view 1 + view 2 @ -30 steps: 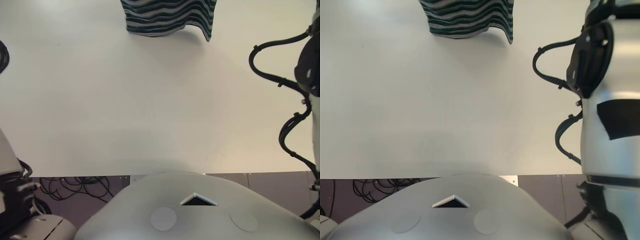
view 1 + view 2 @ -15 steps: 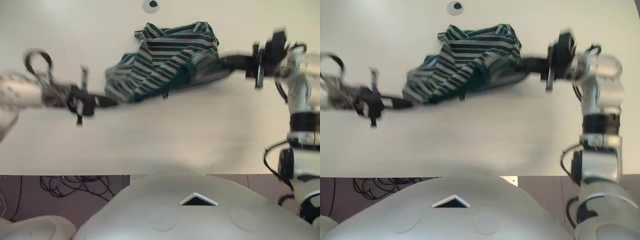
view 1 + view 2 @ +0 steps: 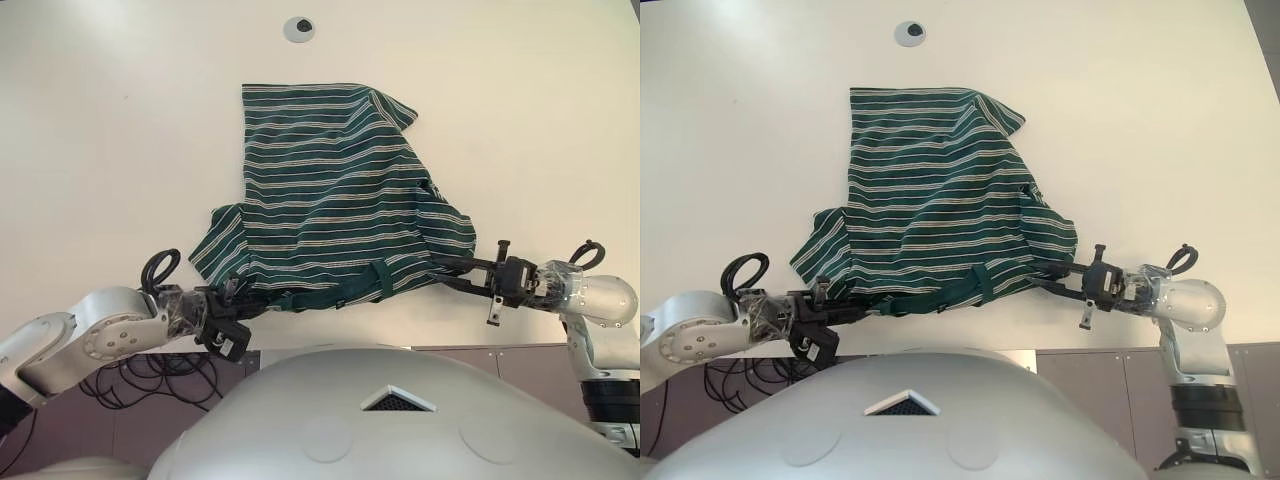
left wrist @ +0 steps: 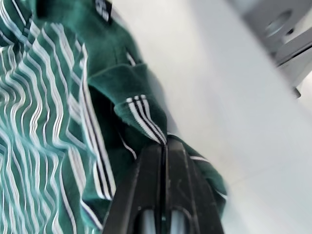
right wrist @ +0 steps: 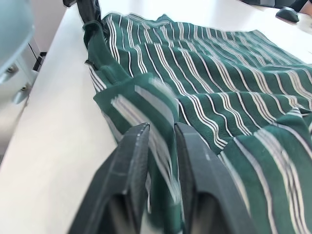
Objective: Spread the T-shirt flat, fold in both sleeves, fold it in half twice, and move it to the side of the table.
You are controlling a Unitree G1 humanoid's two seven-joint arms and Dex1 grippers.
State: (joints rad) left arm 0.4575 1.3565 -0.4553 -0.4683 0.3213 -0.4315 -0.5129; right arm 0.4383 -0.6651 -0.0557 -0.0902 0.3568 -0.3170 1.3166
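Observation:
A green T-shirt (image 3: 330, 200) with white stripes lies stretched out on the white table (image 3: 120, 160), rumpled and partly doubled over along its right side. My left gripper (image 3: 240, 291) is shut on the shirt's near left edge close to the table's front edge; in the left wrist view its fingers (image 4: 163, 161) pinch the striped hem (image 4: 144, 117). My right gripper (image 3: 435, 263) is slightly open at the shirt's near right corner, with the cloth (image 5: 161, 112) between its fingers (image 5: 134, 146).
A small round grey disc (image 3: 298, 28) sits in the table top beyond the shirt. Wide bare table lies to the left and right of the shirt. Cables (image 3: 150, 370) hang below the front edge on the left.
Both grippers have pulled the shirt toward the near edge and spread it out; half a second ago it was bunched between them. One second ago the shirt was at the top of the head view.

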